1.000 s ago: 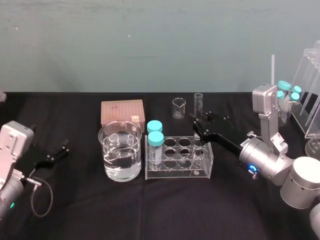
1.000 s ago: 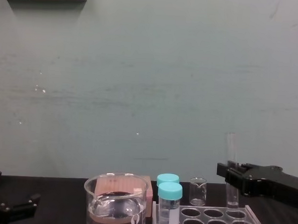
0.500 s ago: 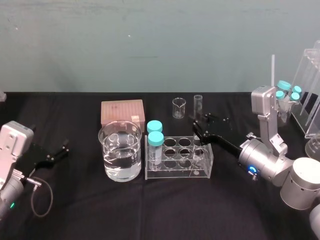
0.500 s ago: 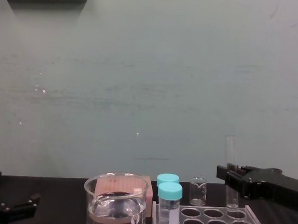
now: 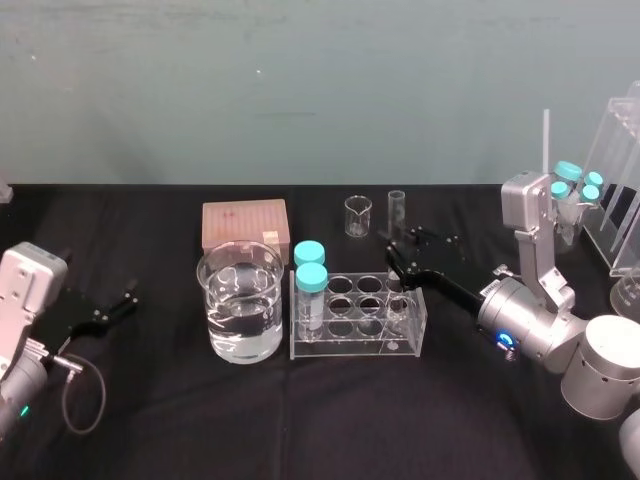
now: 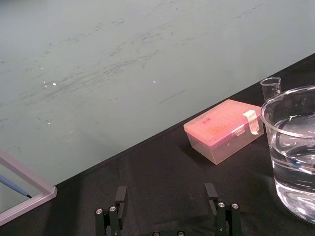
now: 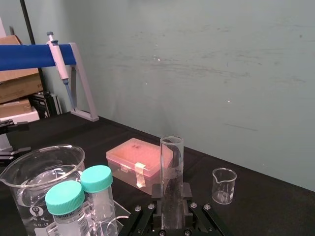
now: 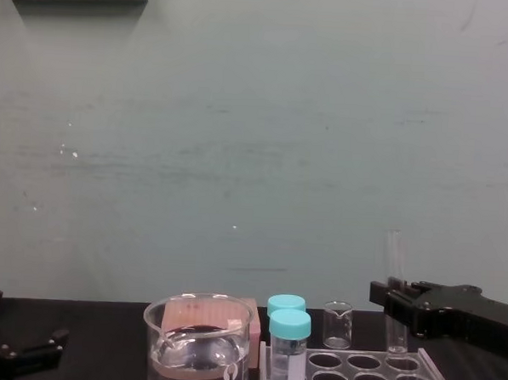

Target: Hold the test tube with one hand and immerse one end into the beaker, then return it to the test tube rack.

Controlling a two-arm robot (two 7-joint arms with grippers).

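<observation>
Fingers (image 7: 187, 190) of the right gripper (image 5: 399, 262) clamped on the upright test tube (image 5: 397, 205), its lower end at the 1 o'clock corner hole of the test tube rack (image 5: 345, 346), beaker (image 5: 240, 300) at the rack's 9 o'clock, left gripper (image 5: 122, 305) parked at the beaker's 9 o'clock, fingers apart

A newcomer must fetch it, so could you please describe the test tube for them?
Find the clear rack mid-table, right of the big beaker. At its far right corner, gripped by the right claw, stands the tube: tall, thin and uncapped, unlike the short teal-capped vials at its left.
</observation>
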